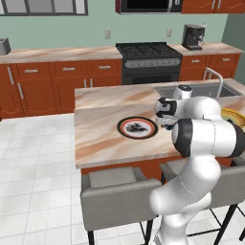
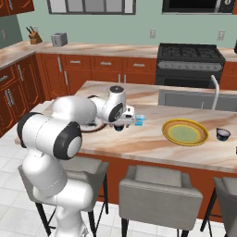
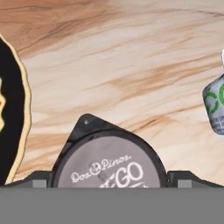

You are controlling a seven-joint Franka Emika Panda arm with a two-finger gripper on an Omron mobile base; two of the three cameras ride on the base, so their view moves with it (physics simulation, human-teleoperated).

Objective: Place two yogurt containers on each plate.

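Note:
A dark yogurt container with a pale grey lid (image 3: 109, 162) stands on the island counter. My gripper (image 3: 112, 181) is open and low over it, one fingertip (image 3: 38, 179) on each side. The black-centred plate with the red-orange ring (image 1: 125, 128) lies just left of it, its rim (image 3: 22, 109) close to the cup. A light blue yogurt container (image 2: 139, 121) stands just right of my gripper (image 2: 121, 125). Farther right lies the yellow plate (image 2: 185, 132), bare, and beyond it another dark yogurt container (image 2: 223, 134). My arm hides part of the black plate in the right base view.
The sink (image 2: 185, 98) and its faucet (image 2: 214, 89) sit in the island behind the yellow plate. Grey stools (image 2: 159, 190) line the island's near edge. Stove (image 1: 148, 60) and cabinets run along the back wall.

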